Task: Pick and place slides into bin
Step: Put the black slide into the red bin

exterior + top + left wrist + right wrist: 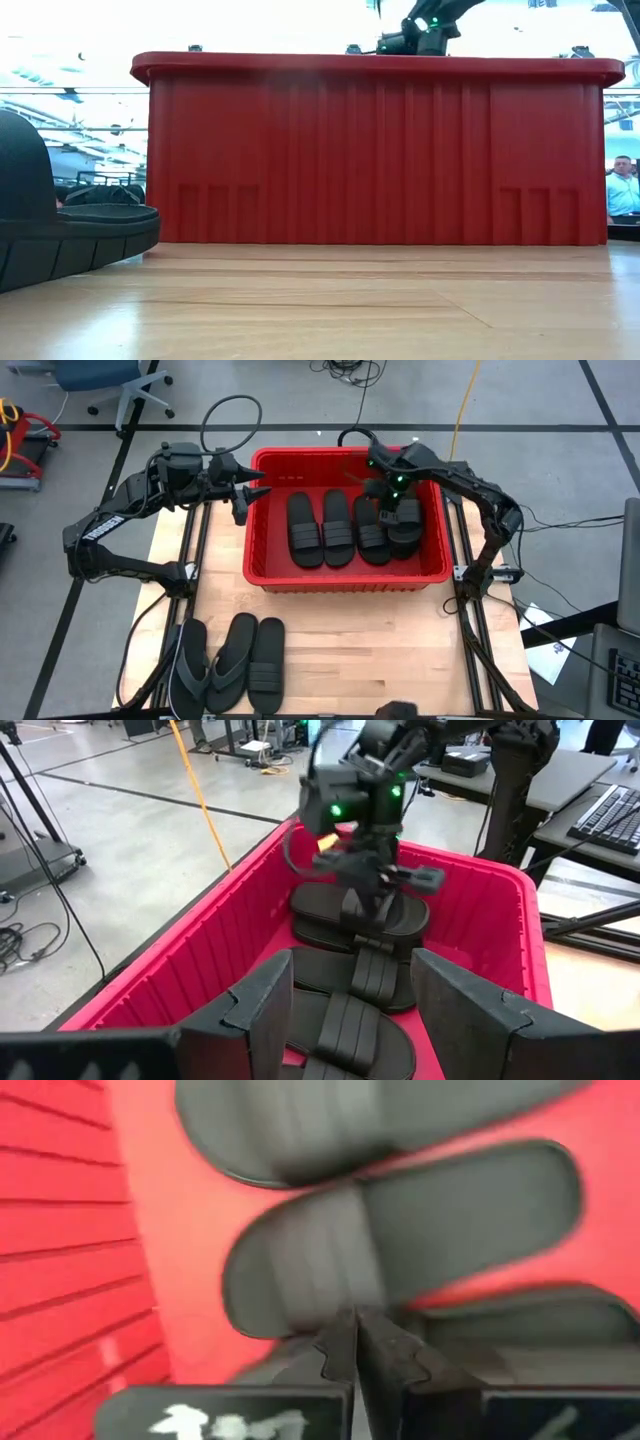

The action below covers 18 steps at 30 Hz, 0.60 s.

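The right gripper (pixel 400 512) is working inside the bin (pixel 262 560), its fingers (pixel 385 1355) pressed together with nothing visible between them, directly above the slide (pixel 404 535) lying at the bin's right end. That slide is resting partly on its neighbour, so it appears to have been set down there, although release cannot be confirmed. Three further slides (pixel 338 528) are lying side by side across the bin floor, which is leaving little free floor. The left gripper (pixel 240 490) is waiting over the bin's left rim, its fingers (pixel 265 1010) spread apart and empty, aimed across the bin interior. One slide (pixel 228 660), beside two thong flip-flops, is still lying on the bench (pixel 350 640) at its front left, well apart from the bin, awaiting pickup.
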{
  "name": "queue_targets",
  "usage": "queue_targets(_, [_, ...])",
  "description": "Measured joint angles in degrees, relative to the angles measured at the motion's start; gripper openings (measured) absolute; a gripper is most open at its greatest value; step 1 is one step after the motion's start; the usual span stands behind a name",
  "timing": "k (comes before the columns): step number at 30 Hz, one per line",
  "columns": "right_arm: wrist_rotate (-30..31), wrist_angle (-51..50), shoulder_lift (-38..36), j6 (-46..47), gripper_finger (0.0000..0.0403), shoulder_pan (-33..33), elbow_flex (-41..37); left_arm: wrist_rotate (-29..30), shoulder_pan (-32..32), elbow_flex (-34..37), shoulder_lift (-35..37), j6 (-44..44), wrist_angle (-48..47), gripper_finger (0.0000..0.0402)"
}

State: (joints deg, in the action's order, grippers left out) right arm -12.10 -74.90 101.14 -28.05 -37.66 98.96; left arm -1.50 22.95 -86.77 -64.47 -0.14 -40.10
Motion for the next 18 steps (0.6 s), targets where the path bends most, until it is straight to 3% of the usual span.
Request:
queue_targets(6, [1.58,-1.14,2.75,1.85,0.0,4.46,-0.33,0.0,-0.02,-0.02,0.0,0.92,0.04,0.0202])
queue_targets(18, [5.1,-7.94,2.32,1.71,0.0,4.34,-8.31,-0.02,-0.02,-0.02,0.0,-0.02,-0.3,0.0202])
